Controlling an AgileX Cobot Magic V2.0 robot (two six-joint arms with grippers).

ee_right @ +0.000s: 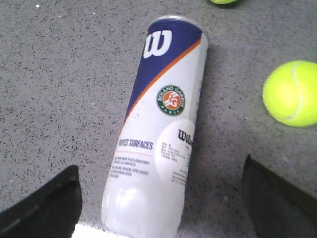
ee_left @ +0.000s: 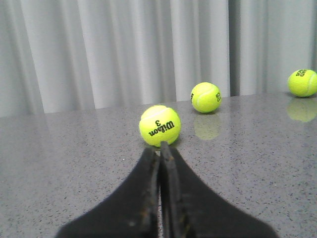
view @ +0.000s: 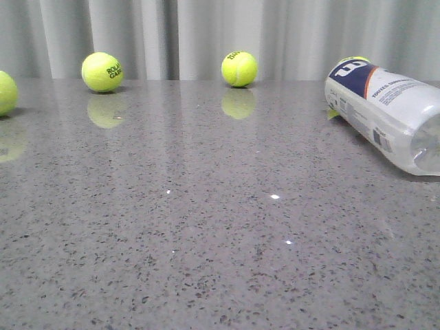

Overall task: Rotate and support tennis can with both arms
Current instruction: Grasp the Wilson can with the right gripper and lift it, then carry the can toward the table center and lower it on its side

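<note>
The tennis can lies on its side at the right of the grey table, its navy W end pointing away and its clear end toward the front. In the right wrist view the tennis can lies lengthwise below my right gripper, which is open wide. One black finger shows on each side of the can, and neither touches it. My left gripper is shut and empty, low over the table, its tips pointing at a Wilson ball. Neither arm shows in the front view.
Three yellow-green balls stand along the back by the grey curtain, and a fourth peeks from behind the can. Another ball lies close beside the can. Two more balls lie beyond the left gripper.
</note>
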